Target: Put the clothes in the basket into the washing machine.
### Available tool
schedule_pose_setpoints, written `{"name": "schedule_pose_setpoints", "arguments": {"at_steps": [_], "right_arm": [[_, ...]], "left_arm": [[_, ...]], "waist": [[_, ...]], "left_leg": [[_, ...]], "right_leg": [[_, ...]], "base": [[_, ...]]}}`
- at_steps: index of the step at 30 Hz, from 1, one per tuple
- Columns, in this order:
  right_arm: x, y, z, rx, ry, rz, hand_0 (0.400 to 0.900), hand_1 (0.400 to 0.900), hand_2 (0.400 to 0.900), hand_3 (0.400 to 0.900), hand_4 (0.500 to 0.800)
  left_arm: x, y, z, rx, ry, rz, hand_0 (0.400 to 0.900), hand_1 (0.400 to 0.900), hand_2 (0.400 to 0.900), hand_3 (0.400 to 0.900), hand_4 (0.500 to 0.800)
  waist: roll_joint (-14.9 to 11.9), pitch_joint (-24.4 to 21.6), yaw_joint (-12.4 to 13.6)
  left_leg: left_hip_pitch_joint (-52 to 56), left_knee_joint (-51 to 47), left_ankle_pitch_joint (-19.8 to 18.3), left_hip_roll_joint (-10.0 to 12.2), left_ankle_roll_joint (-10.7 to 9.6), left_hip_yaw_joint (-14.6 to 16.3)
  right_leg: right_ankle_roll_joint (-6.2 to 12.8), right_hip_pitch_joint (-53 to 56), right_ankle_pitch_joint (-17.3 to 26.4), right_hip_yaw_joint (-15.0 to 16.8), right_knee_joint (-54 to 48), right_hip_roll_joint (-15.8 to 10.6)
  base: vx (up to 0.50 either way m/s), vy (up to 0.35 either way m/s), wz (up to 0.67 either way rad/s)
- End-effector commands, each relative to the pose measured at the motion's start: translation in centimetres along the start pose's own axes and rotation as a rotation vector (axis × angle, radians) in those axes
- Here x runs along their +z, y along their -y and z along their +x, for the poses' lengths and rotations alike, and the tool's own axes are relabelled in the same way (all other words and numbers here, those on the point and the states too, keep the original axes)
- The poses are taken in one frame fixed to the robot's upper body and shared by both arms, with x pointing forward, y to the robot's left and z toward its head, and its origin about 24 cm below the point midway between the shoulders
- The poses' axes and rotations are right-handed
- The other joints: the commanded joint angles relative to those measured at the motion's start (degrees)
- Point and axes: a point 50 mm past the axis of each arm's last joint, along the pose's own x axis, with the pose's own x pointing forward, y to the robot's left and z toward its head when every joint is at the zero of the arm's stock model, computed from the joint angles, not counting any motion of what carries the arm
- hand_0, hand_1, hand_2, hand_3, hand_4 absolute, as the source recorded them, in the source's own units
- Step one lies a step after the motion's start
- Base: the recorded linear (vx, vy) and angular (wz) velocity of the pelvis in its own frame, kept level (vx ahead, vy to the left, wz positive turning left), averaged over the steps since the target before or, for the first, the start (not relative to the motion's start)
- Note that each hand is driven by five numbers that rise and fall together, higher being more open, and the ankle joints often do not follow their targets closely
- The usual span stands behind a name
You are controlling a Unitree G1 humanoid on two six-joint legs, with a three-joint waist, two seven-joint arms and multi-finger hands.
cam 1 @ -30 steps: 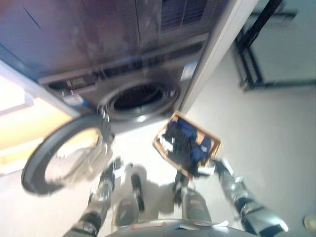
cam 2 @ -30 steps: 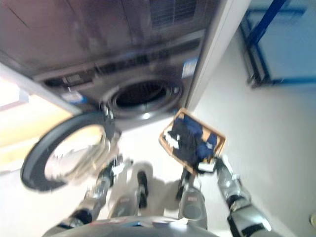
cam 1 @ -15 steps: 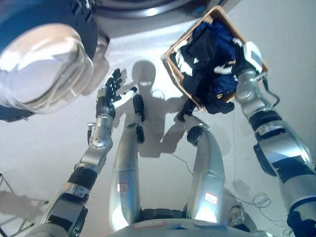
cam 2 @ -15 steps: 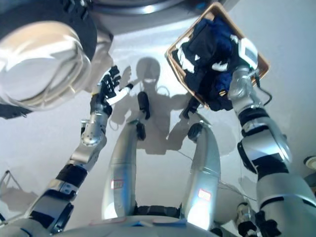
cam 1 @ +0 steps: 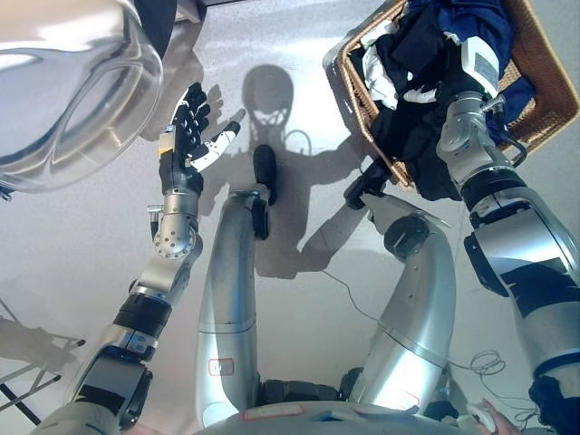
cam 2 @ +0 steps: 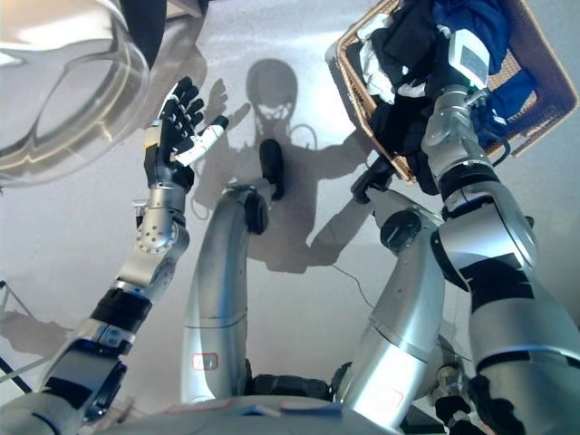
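left robot hand (cam 1: 186,136): ours is spread wide, empty, by the door (cam 1: 63,91)
right robot hand: buried in the clothes (cam 1: 412,63) in the basket (cam 1: 544,82), can't tell its grip

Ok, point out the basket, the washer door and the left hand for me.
basket (cam 1: 542,77), left eye view, woven right rim.
washer door (cam 1: 63,100), left eye view, glass bowl.
left hand (cam 1: 186,136), left eye view, palm.

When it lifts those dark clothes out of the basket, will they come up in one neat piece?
Probably not. The clothes lie crumpled and drape over the basket rim, so they look floppy and would likely sag and trail. They are heaped together, so a neighbouring piece may drag along.
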Motion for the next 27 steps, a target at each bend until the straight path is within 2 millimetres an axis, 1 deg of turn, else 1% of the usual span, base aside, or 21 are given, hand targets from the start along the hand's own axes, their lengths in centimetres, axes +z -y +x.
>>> {"name": "schedule_pose_setpoints", "arguments": {"at_steps": [1,2,3,4,5,6,7,9,10,14,17,18,19,20,21,24,25,26,27], "right_arm": [[-2.2,-1.6,-1.1,0.038,-0.049,-0.068,0.9,0.9,0.9,0.9,0.8],[-2.4,-2.4,-1.4,0.061,-0.061,-0.067,0.9,0.9,0.9,0.9,0.8],[-2.4,-2.4,-1.5,0.062,-0.061,-0.067,0.9,0.9,0.9,0.9,0.8],[-2.9,-3.0,-1.8,0.088,-0.066,-0.108,0.9,0.9,0.9,0.9,0.8],[-2.8,-3.6,-2.1,0.101,-0.07,-0.099,0.614,0.614,0.614,0.614,0.628],[-2.8,-3.6,-2.1,0.102,-0.07,-0.099,0.4,0.4,0.4,0.4,0.5],[-3.2,-3.6,-2.2,0.088,-0.085,-0.084,0.4,0.4,0.4,0.4,0.5],[-3.4,-3.6,-2.3,0.081,-0.092,-0.075,0.4,0.4,0.4,0.4,0.5],[-3.8,-3.4,-2.4,0.064,-0.094,-0.071,0.4,0.4,0.4,0.4,0.5],[-3.9,-3.2,-2.4,0.042,-0.082,-0.05,0.4,0.4,0.4,0.4,0.5],[-3.8,-2.1,-2.2,-0.026,-0.056,0.018,0.4,0.4,0.4,0.4,0.5],[-3.9,-2.1,-2.2,-0.026,-0.058,0.018,0.4,0.4,0.4,0.4,0.5],[-2.7,-0.9,-2.1,-0.094,0.024,0.095,0.4,0.4,0.4,0.4,0.5],[-2.8,-0.9,-2.2,-0.093,0.021,0.094,0.4,0.4,0.4,0.4,0.5],[-2.4,-0.6,-2.3,-0.113,0.055,0.121,0.4,0.4,0.4,0.4,0.5],[-1.1,1.6,-3.5,-0.213,0.186,0.232,0.4,0.4,0.4,0.4,0.5],[-1.1,2.4,-4.0,-0.256,0.214,0.281,0.4,0.4,0.4,0.4,0.5],[-1.6,2.6,-4.9,-0.278,0.221,0.318,0.4,0.4,0.4,0.4,0.5],[-1.7,3.3,-5.6,-0.321,0.233,0.372,0.4,0.4,0.4,0.4,0.5]], "left_arm": [[1.2,0.3,-1.7,0.021,0.097,-0.109,0.9,0.9,0.9,0.9,0.8],[1.0,0.3,-1.8,0.022,0.085,-0.107,0.9,0.9,0.9,0.9,0.8],[1.0,0.3,-1.8,0.023,0.084,-0.107,0.9,0.9,0.9,0.9,0.8],[0.7,0.3,-1.9,0.019,0.069,-0.1,0.9,0.9,0.9,0.9,0.8],[0.3,0.0,-2.2,0.033,0.052,-0.099,0.9,0.9,0.9,0.9,0.8],[0.3,0.0,-2.2,0.033,0.051,-0.098,0.9,0.9,0.9,0.9,0.8],[0.2,-0.2,-2.4,0.047,0.046,-0.095,0.9,0.9,0.9,0.9,0.8],[0.1,-0.3,-2.5,0.051,0.042,-0.094,0.9,0.9,0.9,0.9,0.8],[0.0,-0.8,-2.7,0.068,0.035,-0.082,0.9,0.9,0.9,0.9,0.8],[-0.3,-1.4,-2.9,0.097,0.024,-0.066,0.9,0.9,0.9,0.9,0.8],[-0.4,-2.4,-3.3,0.15,0.018,-0.054,0.9,0.9,0.9,0.9,0.8],[-0.4,-2.4,-3.3,0.149,0.017,-0.053,0.9,0.9,0.9,0.9,0.8],[-0.4,-3.2,-3.5,0.189,0.015,-0.036,0.9,0.9,0.9,0.9,0.8],[-0.4,-3.2,-3.5,0.188,0.014,-0.035,0.9,0.9,0.9,0.9,0.8],[-0.5,-3.6,-3.7,0.206,0.009,-0.025,0.9,0.9,0.9,0.9,0.8],[-0.8,-5.0,-4.5,0.277,-0.013,-0.003,0.9,0.9,0.9,0.9,0.8],[-0.9,-5.4,-4.7,0.3,-0.021,0.001,0.9,0.9,0.9,0.9,0.8],[-1.2,-5.5,-4.9,0.307,-0.032,0.004,0.9,0.9,0.9,0.9,0.8],[-1.3,-5.6,-5.1,0.317,-0.039,0.004,0.9,0.9,0.9,0.9,0.8]], "waist": [[3.8,-5.4,0.5],[4.0,-5.5,0.6],[3.9,-5.5,0.6],[4.1,-5.6,0.6],[4.4,-5.5,0.6],[4.4,-5.6,0.5],[4.6,-5.6,0.5],[4.6,-5.7,0.4],[4.5,-5.7,0.1],[3.9,-5.9,-0.7],[3.0,-6.2,-1.9],[3.0,-6.2,-1.8],[2.1,-6.4,-3.3],[2.0,-6.5,-3.2],[1.7,-6.7,-3.7],[0.5,-7.2,-5.8],[0.2,-7.2,-6.6],[-0.1,-7.4,-6.9],[-0.3,-7.6,-7.2]], "left_leg": [[-1.0,-1.6,-0.3,-2.4,-2.9,-2.6],[-1.5,-1.0,-0.3,-2.5,-2.7,-2.4],[-1.6,-0.9,-0.3,-2.5,-2.7,-2.4],[-1.6,-0.8,-0.3,-2.5,-2.6,-2.4],[-1.5,-0.2,-0.2,-2.6,-2.4,-2.6],[-1.5,-0.2,-0.3,-2.6,-2.4,-2.6],[-1.4,0.3,-0.2,-2.7,-2.3,-2.7],[-1.3,0.5,-0.2,-2.7,-2.1,-2.7],[-1.3,0.9,-0.3,-2.7,-2.0,-2.8],[-1.2,1.5,-0.3,-2.6,-1.9,-2.9],[-1.2,2.0,-0.4,-2.4,-1.9,-2.8],[-1.2,2.0,-0.4,-2.4,-1.9,-2.7],[-1.3,2.0,-0.3,-2.4,-1.9,-2.7],[-1.2,1.9,-0.3,-2.4,-1.9,-2.6],[-1.3,2.0,-0.4,-2.3,-1.9,-2.6],[-1.8,2.2,-0.4,-2.0,-2.0,-2.6],[-1.8,2.3,-0.5,-1.9,-2.0,-2.7],[-1.9,2.3,-0.5,-1.9,-1.9,-2.8],[-1.9,2.3,-0.5,-1.9,-1.9,-2.9]], "right_leg": [[9.56,-6.0,-2.2,0.7,3.6,-0.2],[9.37,-6.7,-2.4,1.1,4.4,-0.3],[9.37,-6.8,-2.4,1.1,4.5,-0.3],[9.34,-6.8,-2.4,1.1,4.6,-0.5],[9.23,-6.8,-2.2,1.3,5.0,-0.4],[9.23,-6.8,-2.2,1.3,5.0,-0.4],[9.24,-6.8,-2.1,1.4,5.4,-0.4],[9.14,-6.8,-2.2,1.6,5.7,-0.5],[9.0,-6.8,-2.1,1.9,6.0,-0.4],[8.95,-6.8,-1.7,2.1,6.2,-0.2],[8.86,-6.8,-1.5,2.4,6.5,0.1],[8.86,-6.8,-1.5,2.5,6.5,0.1],[8.78,-6.8,-1.2,2.4,6.3,0.5],[8.77,-6.8,-1.2,2.4,6.3,0.5],[8.76,-6.8,-1.2,2.4,6.3,0.6],[8.8,-6.8,-1.1,2.2,6.3,1.1],[8.87,-6.8,-1.1,2.2,6.3,1.3],[8.94,-6.8,-1.1,2.2,6.3,1.5],[8.98,-6.8,-1.2,2.1,6.3,1.5]], "base": [[0.01,0.013,0.05],[0.01,0.013,0.05],[0.0,0.0,0.0],[0.02,0.037,-0.02],[0.02,0.037,-0.02],[0.03,0.046,-0.05],[0.0,0.0,0.0],[0.0,0.0,0.0],[0.01,0.031,-0.05],[0.01,0.021,-0.06],[0.01,0.032,-0.12],[0.01,0.022,-0.14],[0.01,0.014,-0.1],[0.01,0.013,-0.14],[0.02,0.0,-0.09],[0.02,0.012,-0.17],[0.02,0.017,-0.13],[0.02,0.017,-0.11],[0.02,0.009,-0.08]]}}
